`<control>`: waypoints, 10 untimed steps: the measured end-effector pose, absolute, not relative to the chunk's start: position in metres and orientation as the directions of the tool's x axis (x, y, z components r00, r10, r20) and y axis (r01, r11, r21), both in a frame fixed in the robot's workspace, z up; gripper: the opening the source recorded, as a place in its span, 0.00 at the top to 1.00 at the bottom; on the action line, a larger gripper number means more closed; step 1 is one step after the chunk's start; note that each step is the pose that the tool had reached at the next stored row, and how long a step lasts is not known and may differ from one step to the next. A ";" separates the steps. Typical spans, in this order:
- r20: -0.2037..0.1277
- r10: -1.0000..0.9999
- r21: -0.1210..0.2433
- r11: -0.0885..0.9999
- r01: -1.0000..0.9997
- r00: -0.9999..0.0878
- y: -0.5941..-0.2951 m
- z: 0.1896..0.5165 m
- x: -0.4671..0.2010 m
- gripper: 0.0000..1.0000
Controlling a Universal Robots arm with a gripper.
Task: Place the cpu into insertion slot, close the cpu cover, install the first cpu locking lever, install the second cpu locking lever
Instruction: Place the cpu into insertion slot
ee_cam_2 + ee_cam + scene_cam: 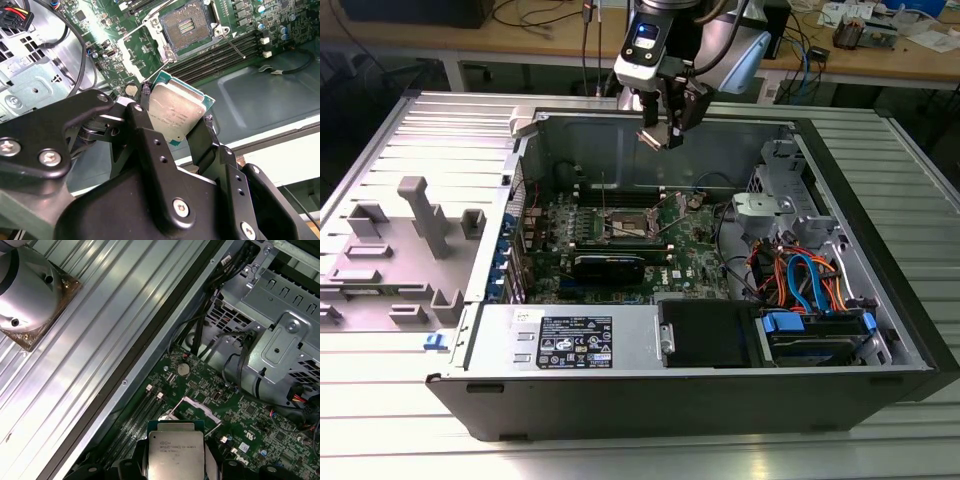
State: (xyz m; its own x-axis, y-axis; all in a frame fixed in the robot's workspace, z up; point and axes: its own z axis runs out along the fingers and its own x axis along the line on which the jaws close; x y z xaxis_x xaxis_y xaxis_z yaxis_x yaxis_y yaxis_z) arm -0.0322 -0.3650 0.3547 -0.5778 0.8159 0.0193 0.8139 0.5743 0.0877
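Fingers closed tight on opposite edges of cpu, holding it in air over open computer case, well apart from insertion slot below. Risk: chip skewed in grip could land misaligned, bending socket contacts.

Bright even light, soft shadows (some glare)

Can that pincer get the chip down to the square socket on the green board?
Probably yes. The pincer holds the chip above the open case, and the socket lies uncovered with nothing over it.
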 end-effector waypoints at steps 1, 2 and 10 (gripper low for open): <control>0.019 0.816 0.088 0.574 0.814 -0.578 -0.365 0.355 -0.032 0.45; 0.019 0.816 0.088 0.574 0.814 -0.578 -0.365 0.355 -0.032 0.45; 0.019 0.829 0.088 0.555 0.827 -0.558 -0.365 0.354 -0.032 0.45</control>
State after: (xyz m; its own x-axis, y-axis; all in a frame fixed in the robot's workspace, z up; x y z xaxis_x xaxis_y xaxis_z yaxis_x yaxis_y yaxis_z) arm -0.0322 -0.3649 0.3542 -0.5584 0.8293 0.0194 0.8272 0.5549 0.0879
